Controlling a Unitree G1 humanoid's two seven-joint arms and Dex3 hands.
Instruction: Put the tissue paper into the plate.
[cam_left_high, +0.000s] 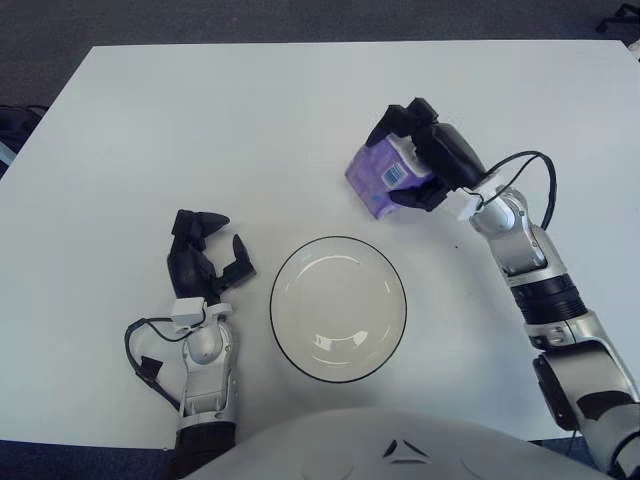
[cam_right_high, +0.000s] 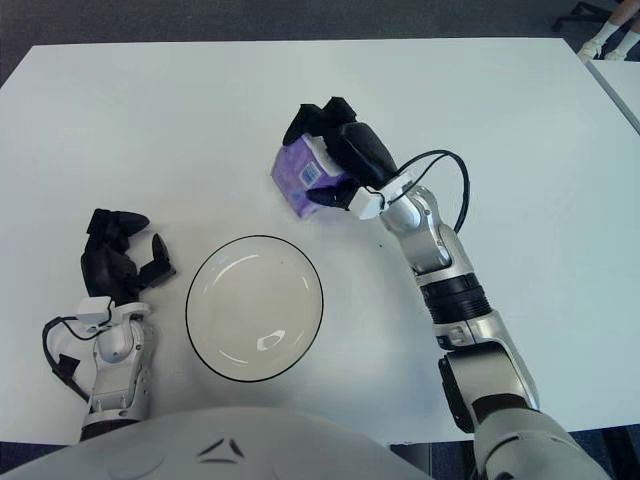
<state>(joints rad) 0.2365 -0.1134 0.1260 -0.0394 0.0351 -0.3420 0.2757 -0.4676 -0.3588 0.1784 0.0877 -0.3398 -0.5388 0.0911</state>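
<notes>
Beyond plate (cam_left_high: 338, 308) | tissue pack (cam_left_high: 378, 180) between right hand (cam_left_high: 432, 155) fingers (cam_left_high: 398, 121)

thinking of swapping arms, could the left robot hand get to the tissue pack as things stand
Probably not. The tissue pack is already gripped by the right robot hand, beyond the plate, while the left robot hand sits open on the plate's other side.

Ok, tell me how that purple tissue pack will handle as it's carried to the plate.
The tissue pack looks like a soft plastic-wrapped block, so it probably gives under the right hand clamped on it. It is likely light for its bulk. The film could be slippery, but its flat sides should keep it from rolling in the plate.
</notes>
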